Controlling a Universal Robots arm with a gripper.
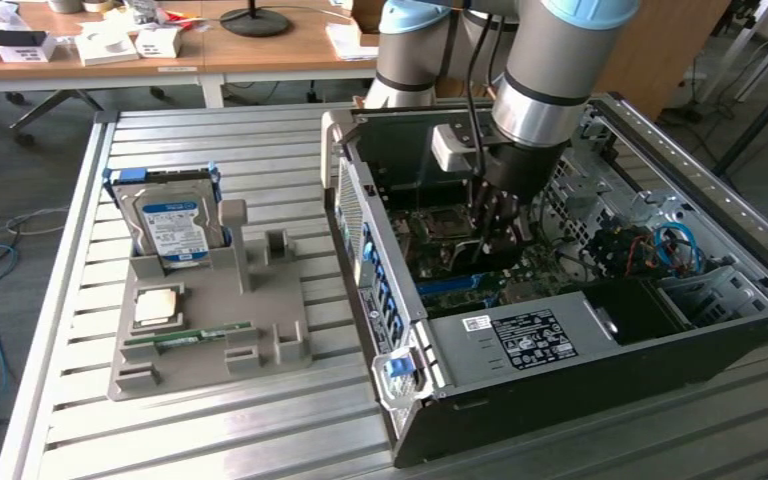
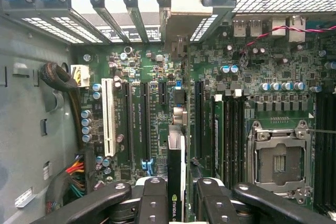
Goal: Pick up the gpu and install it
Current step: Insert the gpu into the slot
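While wooden desks [image 1: 277, 55] stand behind the slatted metal table [image 1: 197, 430], fingers [image 2: 152, 200] pinch the gpu [image 2: 175, 177].

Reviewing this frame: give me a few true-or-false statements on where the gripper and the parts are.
1. The gripper is inside the open computer case. True.
2. The gripper is closed on the hard drive. False: the hard drive stands in the gray holder outside the case. The gripper grips the gpu, held edge-on above the motherboard slots.
3. A green RAM stick lies on the gray holder. True.
4. The gray holder sits at the exterior view's right of the case. False: it sits at the exterior view's left of the case.
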